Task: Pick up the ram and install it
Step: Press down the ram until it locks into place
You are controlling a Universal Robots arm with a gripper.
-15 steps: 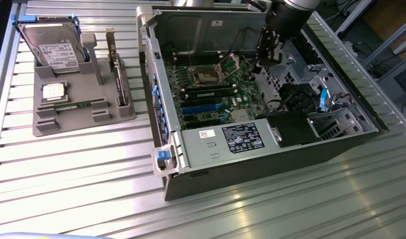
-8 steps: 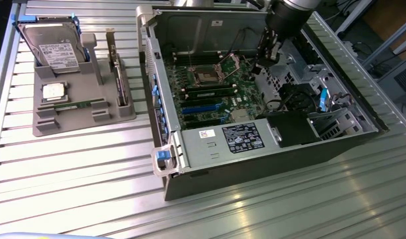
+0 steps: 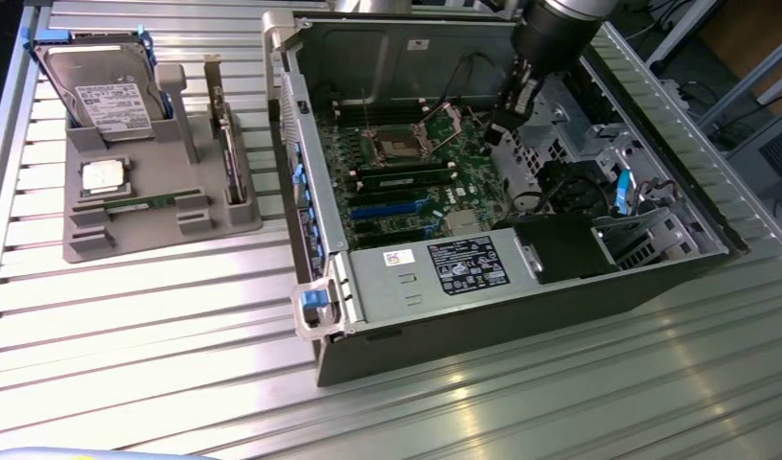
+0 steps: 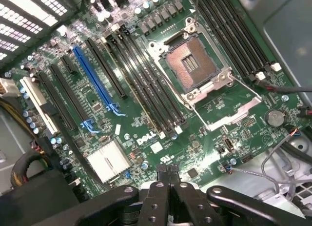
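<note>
The gripper (image 4: 169, 173) hung with its black fingers pressed shut on nothing, poised inside the open case (image 3: 698, 225) above the motherboard (image 4: 204, 113). Under it lay green board crowded with parts: a bare square CPU socket (image 4: 191, 65) in a steel frame, long black slots (image 4: 146, 89) running side by side, one blue slot (image 4: 95, 79), and a finned silver heatsink (image 4: 108, 160).

The ram (image 3: 142, 204) was not in the case. It rested in the grey tray (image 3: 149, 240) on the ribbed metal table (image 3: 558, 402), well apart from the gripper, toward the exterior view's left and past the case wall. It was a thin green stick, its long axis running roughly left to right in that view, just nearer than a small silver CPU (image 3: 103, 175) and the hard drive (image 3: 103, 91).
</note>
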